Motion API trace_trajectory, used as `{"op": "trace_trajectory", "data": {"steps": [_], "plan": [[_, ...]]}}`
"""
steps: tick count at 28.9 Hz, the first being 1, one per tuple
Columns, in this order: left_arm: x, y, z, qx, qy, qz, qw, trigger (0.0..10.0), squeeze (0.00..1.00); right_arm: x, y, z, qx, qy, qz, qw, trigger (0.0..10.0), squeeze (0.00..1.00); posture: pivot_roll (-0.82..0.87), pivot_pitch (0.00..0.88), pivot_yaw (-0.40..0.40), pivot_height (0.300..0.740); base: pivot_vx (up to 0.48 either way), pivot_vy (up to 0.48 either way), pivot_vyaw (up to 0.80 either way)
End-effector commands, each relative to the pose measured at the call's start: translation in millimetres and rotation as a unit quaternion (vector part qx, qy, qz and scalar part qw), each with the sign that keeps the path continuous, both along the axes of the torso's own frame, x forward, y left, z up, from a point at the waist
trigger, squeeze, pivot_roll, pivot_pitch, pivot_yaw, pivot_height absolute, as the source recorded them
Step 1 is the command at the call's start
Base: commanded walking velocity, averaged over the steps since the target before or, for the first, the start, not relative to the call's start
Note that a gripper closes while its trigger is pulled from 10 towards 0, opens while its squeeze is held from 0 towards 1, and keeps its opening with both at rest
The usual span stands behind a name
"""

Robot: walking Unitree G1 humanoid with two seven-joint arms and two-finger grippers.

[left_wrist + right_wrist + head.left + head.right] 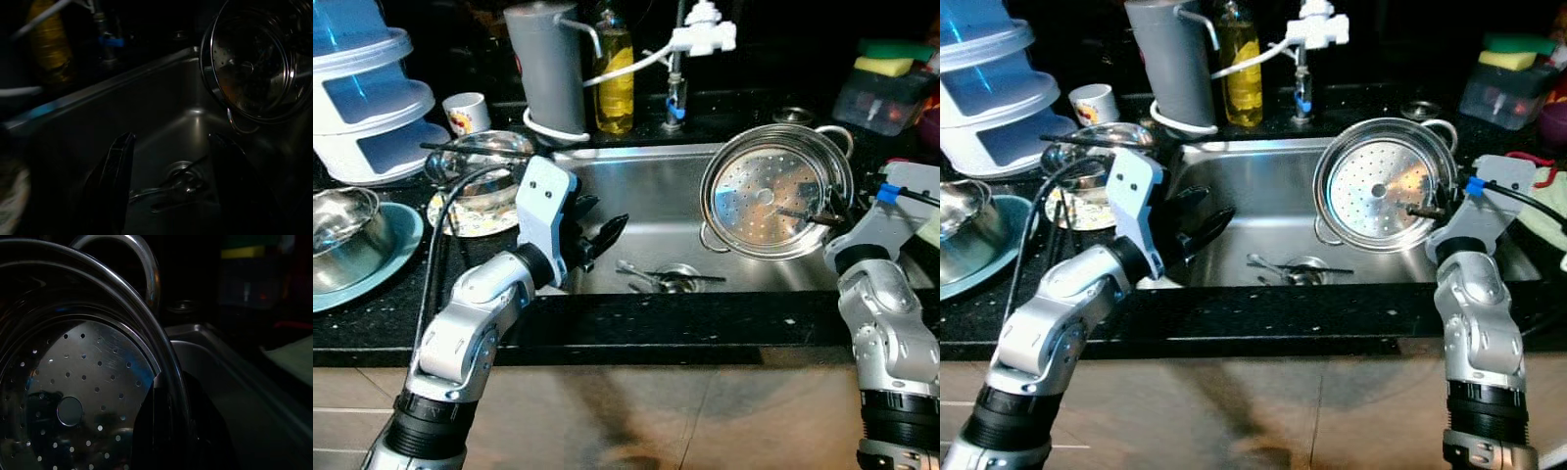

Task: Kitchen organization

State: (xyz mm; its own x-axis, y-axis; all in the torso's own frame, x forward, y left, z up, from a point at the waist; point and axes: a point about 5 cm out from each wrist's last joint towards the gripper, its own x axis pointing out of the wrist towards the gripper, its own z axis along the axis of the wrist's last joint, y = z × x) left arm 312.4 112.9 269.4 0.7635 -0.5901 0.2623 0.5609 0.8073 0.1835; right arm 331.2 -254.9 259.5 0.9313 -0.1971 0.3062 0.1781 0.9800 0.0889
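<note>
Right end effector (822, 217) clamps steamer pot (766, 196) rim; left end effector (599, 227) spread apart over sink (646, 186).

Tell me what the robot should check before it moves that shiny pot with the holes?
1. Right gripper pinching the rim of the perforated stainless steel steamer pot: ok, one finger on each side of the rim.
2. Pot lifted above the steel sink: ok, tilted on edge.
3. Left gripper free: ok, open over the sink, holding nothing.
4. Metal spoons lying at the drain: not ok if the pot goes down there.
5. Landing spot chosen: cannot tell.
</note>
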Motion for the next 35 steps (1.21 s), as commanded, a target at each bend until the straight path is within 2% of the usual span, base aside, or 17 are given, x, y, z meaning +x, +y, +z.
{"op": "trace_trajectory", "data": {"steps": [1, 14, 17, 20, 22, 23, 24, 25, 28, 32, 34, 35], "plan": [[1.0, 5.5, -1.1, 0.003, 0.001, 0.012, 1.000, 10.0, 0.00, -1.8, 3.8, 4.8, -0.007, -0.008, 0.005, 1.000, 10.0, 0.00, -0.10, 0.142, -0.018, 0.740, 0.000, 0.000, 0.00], [0.4, 0.0, 0.6, 0.006, 0.000, -0.006, 1.000, 10.0, 0.00, -1.8, 0.0, 4.5, -0.011, -0.006, -0.003, 1.000, 10.0, 0.00, -0.10, 0.152, -0.016, 0.740, 0.000, 0.000, 0.00], [2.8, -4.4, 3.4, 0.000, 0.007, -0.025, 1.000, 10.0, 0.00, 4.3, -7.4, 10.1, -0.044, -0.006, -0.018, 0.999, 10.0, 0.00, -0.09, 0.157, -0.016, 0.740, 0.000, 0.000, 0.00], [3.0, -4.9, 3.7, 0.001, 0.007, -0.027, 1.000, 10.0, 0.00, 4.9, -7.8, 10.5, -0.046, -0.006, -0.018, 0.999, 10.0, 0.00, -0.09, 0.157, -0.016, 0.740, 0.000, 0.000, 0.00], [6.5, -11.9, 7.1, 0.012, 0.002, -0.041, 0.999, 10.0, 0.00, 15.4, -10.6, 16.4, -0.081, 0.000, -0.020, 0.996, 10.0, 0.00, -0.09, 0.164, -0.011, 0.740, 0.000, 0.000, 0.00], [6.5, -11.9, 7.1, 0.012, 0.002, -0.041, 0.999, 10.0, 0.00, 15.4, -10.6, 16.4, -0.081, 0.000, -0.020, 0.996, 10.0, 0.00, -0.09, 0.164, -0.011, 0.740, 0.000, 0.000, 0.00], [11.7, -19.1, 8.9, 0.035, 0.000, -0.053, 0.998, 10.0, 0.00, 32.7, -13.1, 19.8, -0.131, 0.025, -0.014, 0.991, 10.0, 0.00, -0.08, 0.173, -0.003, 0.740, 0.000, 0.000, 0.00], [11.7, -19.1, 8.9, 0.035, 0.000, -0.053, 0.998, 10.0, 0.00, 32.7, -13.1, 19.8, -0.131, 0.025, -0.014, 0.991, 10.0, 0.00, -0.08, 0.173, -0.003, 0.740, 0.000, 0.000, 0.00], [14.6, -21.8, 9.7, 0.056, 0.002, -0.066, 0.996, 10.0, 0.00, 49.9, -10.9, 18.1, -0.186, 0.066, 0.004, 0.980, 10.0, 0.00, -0.07, 0.186, -0.001, 0.740, 0.000, 0.000, 0.00], [15.2, -21.2, 9.8, 0.065, 0.005, -0.075, 0.995, 10.0, 0.00, 57.5, -8.0, 14.6, -0.217, 0.096, 0.013, 0.971, 10.0, 0.00, -0.07, 0.194, -0.007, 0.740, 0.000, 0.000, 0.00], [16.4, -18.8, 8.1, 0.087, 0.012, -0.084, 0.993, 10.0, 0.00, 65.0, -3.0, 10.1, -0.258, 0.130, 0.025, 0.957, 10.0, 0.00, -0.05, 0.205, -0.012, 0.740, 0.000, 0.000, 0.00], [16.4, -18.8, 8.1, 0.087, 0.012, -0.084, 0.993, 10.0, 0.00, 65.0, -3.0, 10.1, -0.258, 0.130, 0.025, 0.957, 10.0, 0.00, -0.05, 0.205, -0.012, 0.740, 0.000, 0.000, 0.00]]}}
